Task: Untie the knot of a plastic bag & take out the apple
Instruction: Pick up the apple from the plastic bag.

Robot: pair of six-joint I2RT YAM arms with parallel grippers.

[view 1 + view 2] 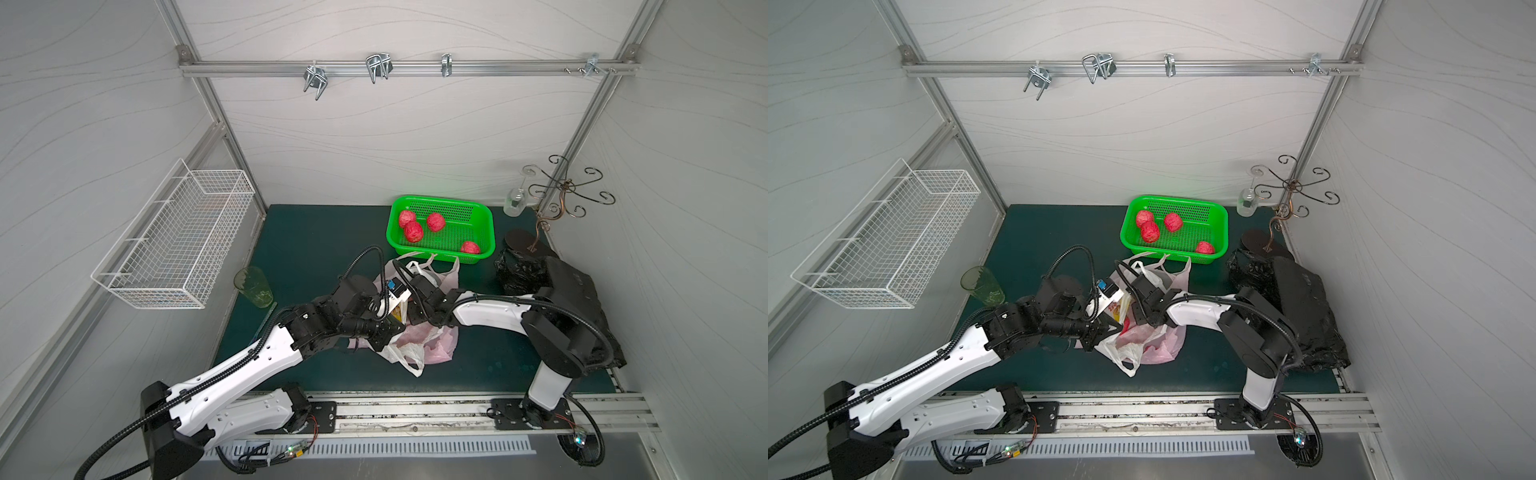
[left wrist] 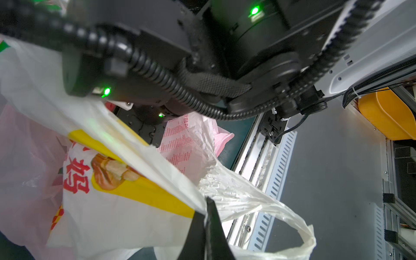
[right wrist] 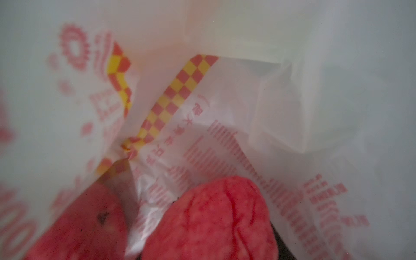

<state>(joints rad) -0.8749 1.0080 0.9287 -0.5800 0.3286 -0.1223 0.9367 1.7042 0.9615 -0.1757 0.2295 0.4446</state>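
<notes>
A white plastic bag (image 1: 409, 353) (image 1: 1125, 353) with red and yellow print lies mid-table over a pink bag (image 1: 446, 336). Its handles hang loose and its mouth is open. My left gripper (image 2: 208, 202) (image 1: 390, 330) is shut on the bag's (image 2: 126, 216) rim beside a handle loop and holds it up. My right gripper (image 1: 415, 311) reaches into the mouth, its tips hidden by plastic in both top views. In the right wrist view a red apple (image 3: 209, 220) in foam netting fills the space between the jaws, with a dark finger (image 3: 280, 245) against its side. A second apple (image 3: 74, 222) lies beside it.
A green basket (image 1: 440, 200) behind the bag holds several red apples (image 1: 435, 222). A green cup (image 1: 254, 286) stands at the left and a crumpled black bag (image 1: 519, 270) at the right. A scrolled metal stand (image 1: 561, 187) and a glass bottle (image 1: 515, 203) are at the back right. A wire basket (image 1: 174, 237) hangs on the left wall.
</notes>
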